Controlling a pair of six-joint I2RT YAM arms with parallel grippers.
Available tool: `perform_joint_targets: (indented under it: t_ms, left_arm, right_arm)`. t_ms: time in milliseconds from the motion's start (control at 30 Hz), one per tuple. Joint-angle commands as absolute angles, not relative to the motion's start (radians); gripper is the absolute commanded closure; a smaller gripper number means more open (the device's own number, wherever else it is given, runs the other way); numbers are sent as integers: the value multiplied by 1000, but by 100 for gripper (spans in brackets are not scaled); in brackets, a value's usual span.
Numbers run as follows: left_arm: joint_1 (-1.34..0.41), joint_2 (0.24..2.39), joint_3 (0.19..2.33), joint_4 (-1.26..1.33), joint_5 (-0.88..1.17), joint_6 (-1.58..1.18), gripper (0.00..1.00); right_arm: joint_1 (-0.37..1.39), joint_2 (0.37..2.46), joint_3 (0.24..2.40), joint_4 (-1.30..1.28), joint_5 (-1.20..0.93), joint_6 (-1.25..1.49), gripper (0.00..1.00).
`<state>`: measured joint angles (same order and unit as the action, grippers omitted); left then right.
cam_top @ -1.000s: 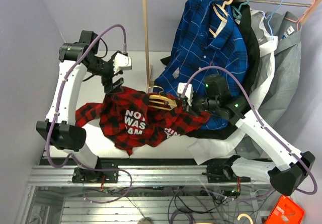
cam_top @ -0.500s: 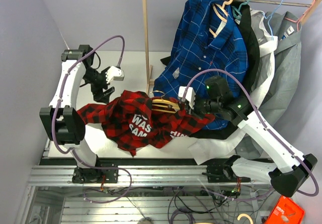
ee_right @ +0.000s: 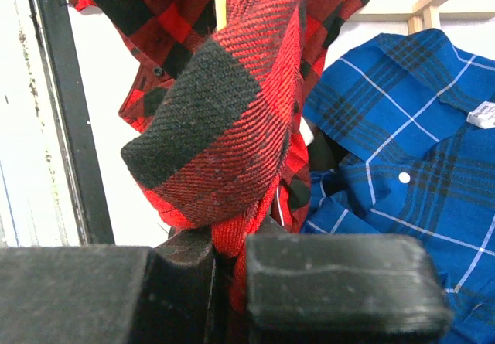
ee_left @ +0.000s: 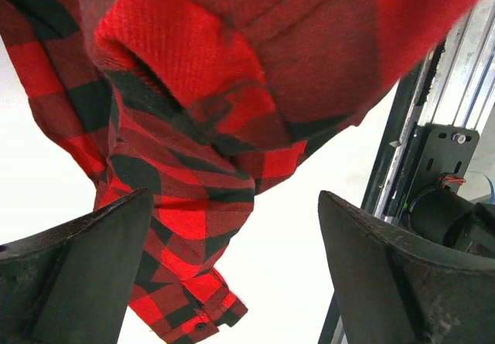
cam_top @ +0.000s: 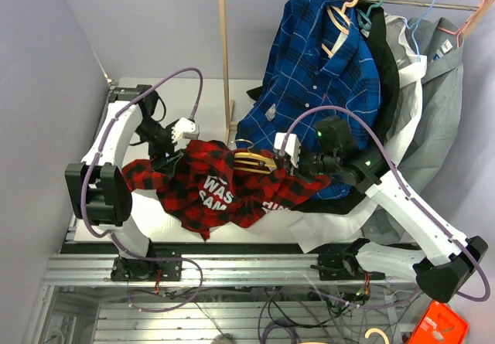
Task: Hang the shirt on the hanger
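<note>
The left gripper (cam_top: 168, 157), jaws wide, has dropped to the shirt (cam_top: 216, 193) at centre left, probably to regrip; the right gripper (cam_top: 282, 165) pinches cloth by the hanger (cam_top: 251, 161).

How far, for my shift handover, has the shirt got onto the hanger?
Done: the hanger lies at the shirt neck area. In hand: the right gripper is shut on its fabric; the left gripper hangs open by a sleeve. Left: the shirt is bunched over the table, not draped.
</note>
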<state>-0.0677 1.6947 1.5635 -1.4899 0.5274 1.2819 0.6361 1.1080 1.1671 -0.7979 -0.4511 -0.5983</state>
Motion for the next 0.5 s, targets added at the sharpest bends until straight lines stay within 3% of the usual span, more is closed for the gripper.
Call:
perform_joint_targets:
  t_ms: [0,333,400,467]
  left_arm:
    - [-72,1645,1557,-1499,615,1281,3]
    - [-71,1558,1353,-1085,687,1014,0]
    - [-71,1538,1326,-990,662,944,8]
    - [-71,1529,1313,-929,642,897,23]
  right_arm:
    - [637,1105,1211,-771,-443,-580,100]
    - [637,1082,1220,-772,-442,-571,100]
    - [637,1076,1219,-766,-443,-569,100]
    - [637,1074,1214,-758,-444,-568,100]
